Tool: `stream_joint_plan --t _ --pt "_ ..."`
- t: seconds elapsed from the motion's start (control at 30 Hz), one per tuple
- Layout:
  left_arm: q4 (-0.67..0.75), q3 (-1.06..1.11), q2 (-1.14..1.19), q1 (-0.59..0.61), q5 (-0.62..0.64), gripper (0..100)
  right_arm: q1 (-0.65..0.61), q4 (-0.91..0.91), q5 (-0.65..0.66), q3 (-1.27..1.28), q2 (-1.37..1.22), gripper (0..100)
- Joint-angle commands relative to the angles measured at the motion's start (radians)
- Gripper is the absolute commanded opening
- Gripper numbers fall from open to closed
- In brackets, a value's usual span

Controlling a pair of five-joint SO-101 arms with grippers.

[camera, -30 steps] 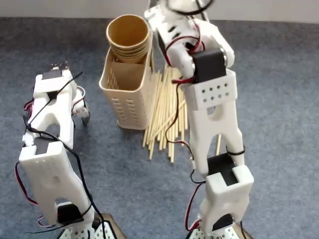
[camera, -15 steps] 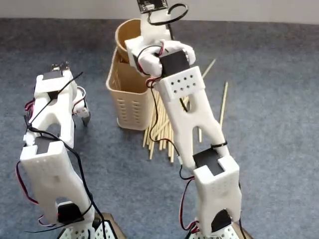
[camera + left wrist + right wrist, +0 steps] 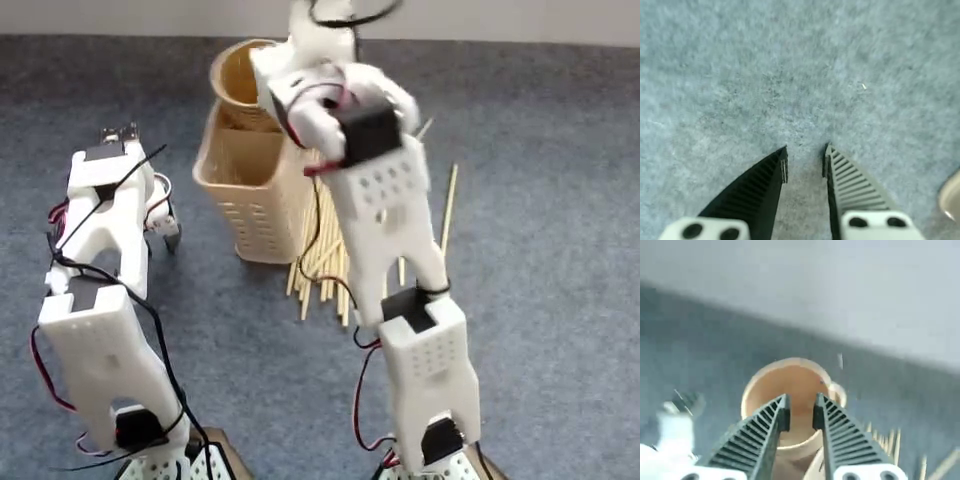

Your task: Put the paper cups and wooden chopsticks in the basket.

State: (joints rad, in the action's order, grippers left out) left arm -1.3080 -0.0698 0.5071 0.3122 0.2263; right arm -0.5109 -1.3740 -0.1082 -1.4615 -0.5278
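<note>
We held our right claw [image 3: 801,410] slightly parted and empty over the paper cups [image 3: 238,82], nested in the basket [image 3: 250,215] probably to save room; wooden chopsticks [image 3: 314,268] lay on the carpet [image 3: 560,200] just beside it.

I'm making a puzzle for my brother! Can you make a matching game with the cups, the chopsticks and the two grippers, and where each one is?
Things:
1. cups
2. chopsticks
3. left gripper
4. right gripper

Places:
A. over bare carpet
B. at the cups' open top
C. standing in the basket
D. lying on the carpet beside the basket

Pairs: 1-C, 2-D, 3-A, 4-B.
</note>
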Motion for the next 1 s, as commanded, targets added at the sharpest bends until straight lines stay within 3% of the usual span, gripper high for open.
stream_joint_plan --t 0.0,0.13,0.23,0.4,0.53,0.63,0.77,0.97 --pt "0.063 0.001 -0.042 -0.013 -0.003 14 -0.002 -0.007 -0.005 -0.285 0.045 9.6" --pt "0.026 -0.159 -0.047 0.015 -0.005 14 0.001 -0.137 0.091 -0.292 0.139 9.5" --pt "-0.146 -0.421 -0.047 0.056 -0.006 14 0.076 -0.289 0.16 -0.209 0.242 9.5" --pt "-0.42 -1.049 -0.045 0.091 -0.118 19 0.349 -0.392 0.259 -0.01 0.406 9.5" --pt "-0.463 -1.377 -0.058 0.091 -0.21 20 0.541 -0.392 0.264 0.315 0.576 9.5" --pt "-0.462 -1.365 -0.117 0.062 -0.227 20 0.575 -0.39 0.305 0.677 0.7 9.5" --pt "-0.462 -1.167 -0.254 -0.045 -0.245 21 0.526 -0.357 0.388 1.187 0.834 9.5" --pt "-0.463 -0.794 -0.575 -0.291 -0.245 27 0.538 0.054 0.344 1.859 1.056 9.5"
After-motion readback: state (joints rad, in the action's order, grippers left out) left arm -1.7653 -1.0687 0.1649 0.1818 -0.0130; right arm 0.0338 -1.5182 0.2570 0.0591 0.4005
